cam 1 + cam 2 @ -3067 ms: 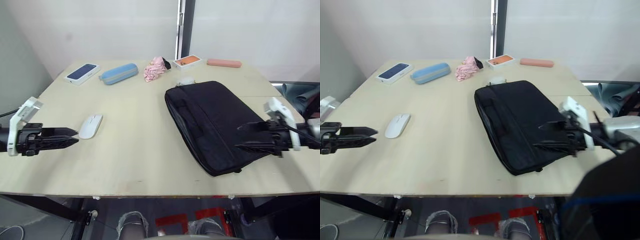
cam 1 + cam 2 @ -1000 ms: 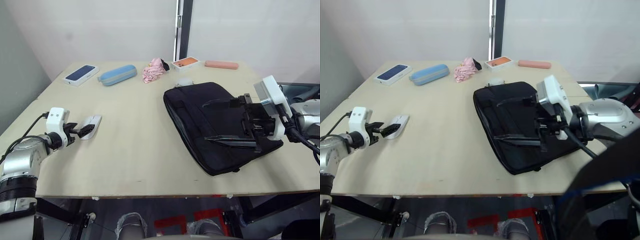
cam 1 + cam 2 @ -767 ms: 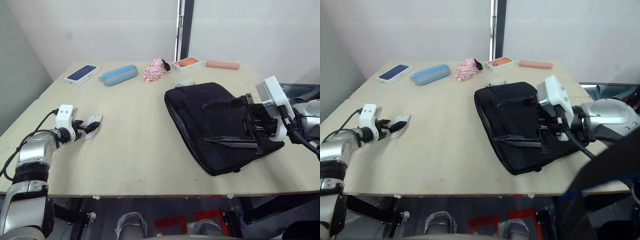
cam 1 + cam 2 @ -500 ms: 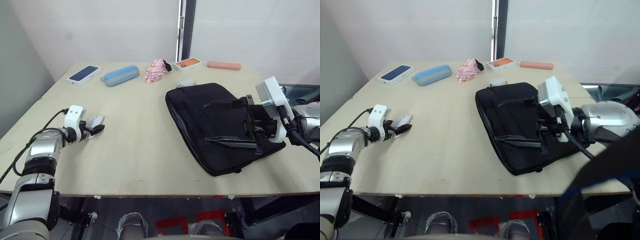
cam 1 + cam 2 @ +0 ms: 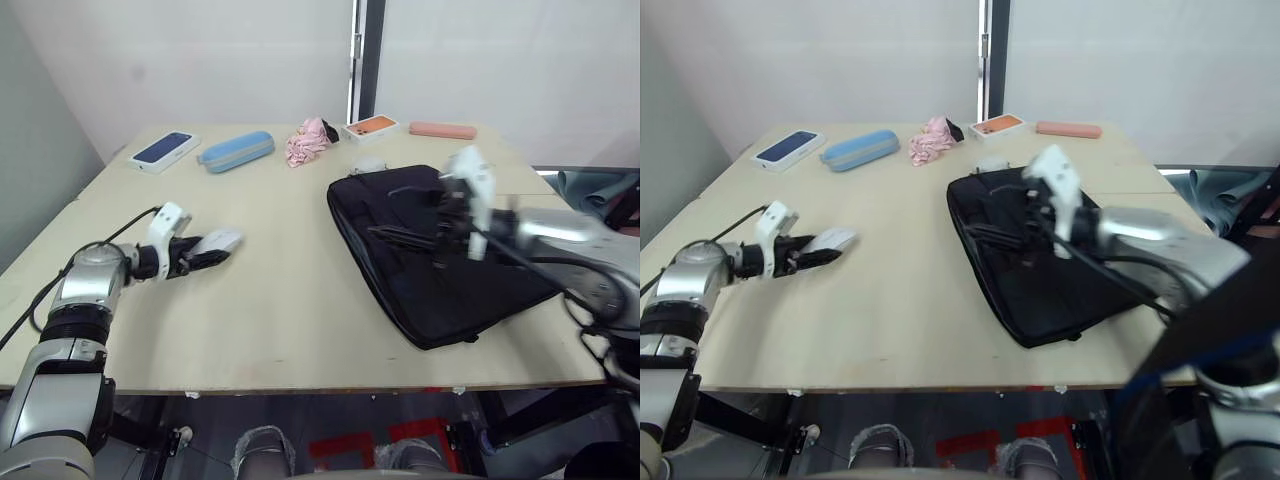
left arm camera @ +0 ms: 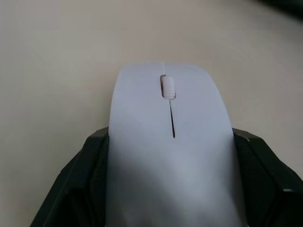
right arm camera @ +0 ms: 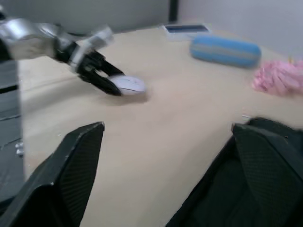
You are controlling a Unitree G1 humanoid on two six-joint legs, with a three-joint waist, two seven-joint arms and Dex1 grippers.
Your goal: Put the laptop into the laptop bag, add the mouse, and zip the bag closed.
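No legible text, label, brand, number or sign anywhere. Boxes at table's far edge too small to read.

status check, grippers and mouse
Left gripper shut on mouse. Right gripper open over laptop bag. Bare table between mouse and bag.

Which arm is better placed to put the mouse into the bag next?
Left. The left gripper is shut on the mouse. The right gripper hovers open over the laptop bag, so it looks better placed to hold the bag.
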